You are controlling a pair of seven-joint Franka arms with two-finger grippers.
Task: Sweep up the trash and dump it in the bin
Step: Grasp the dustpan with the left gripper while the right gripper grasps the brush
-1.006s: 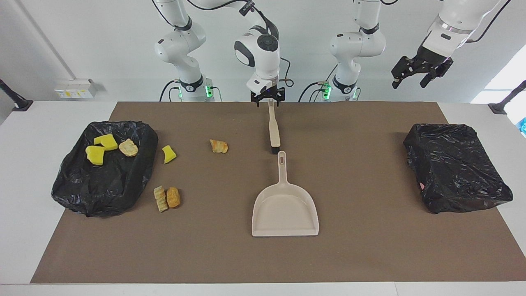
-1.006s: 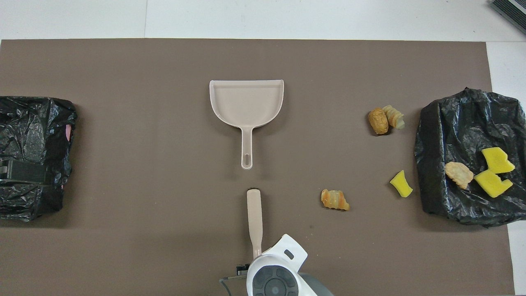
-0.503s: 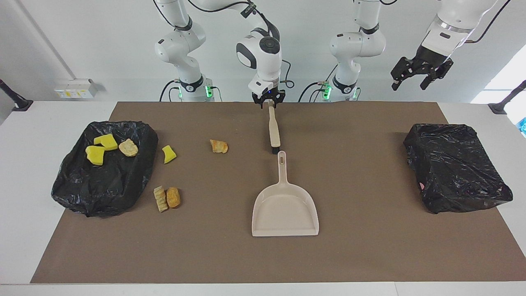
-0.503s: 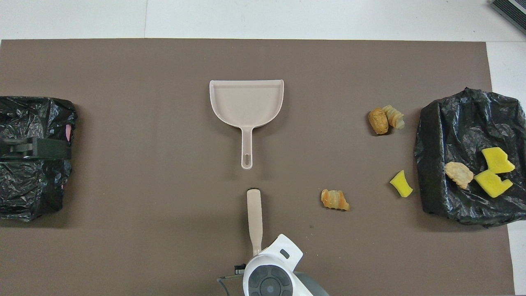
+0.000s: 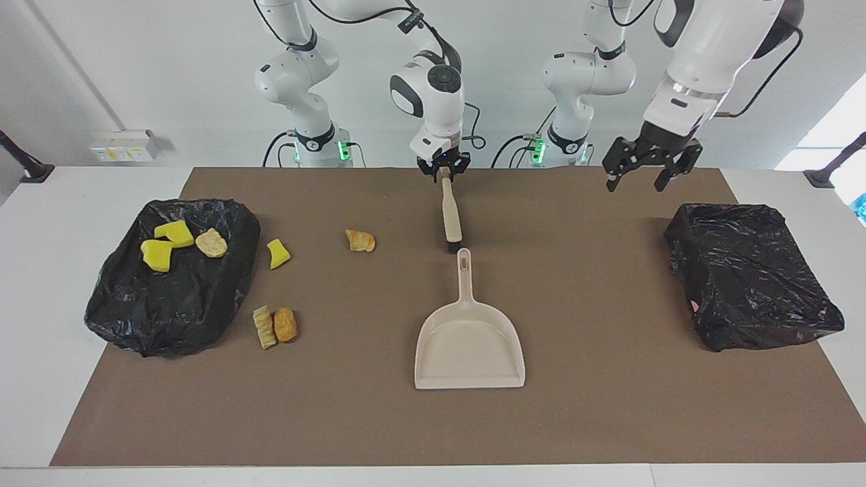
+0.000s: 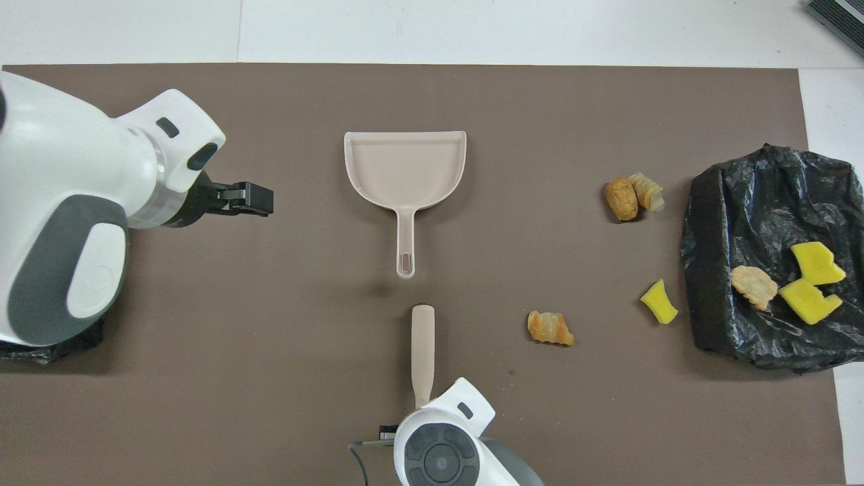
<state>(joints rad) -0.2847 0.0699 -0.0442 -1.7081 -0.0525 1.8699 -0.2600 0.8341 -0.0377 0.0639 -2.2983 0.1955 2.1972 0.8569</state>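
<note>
On the brown mat (image 5: 609, 419) of the tabletop, trash (image 5: 360, 240) lies scattered toward the right arm's end. The brush (image 5: 450, 215) points lengthwise away from the robots, its handle squeezed by the right pincer (image 5: 443, 169). The left pincer (image 5: 643, 169) hangs spread apart over the mat.

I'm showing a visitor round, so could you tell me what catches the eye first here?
The yellow and golden-brown trash scattered beside and on the black bag at the right arm's end. At mid-table a dustpan lies, with the right tool shut on the brush just nearer the robots.
</note>
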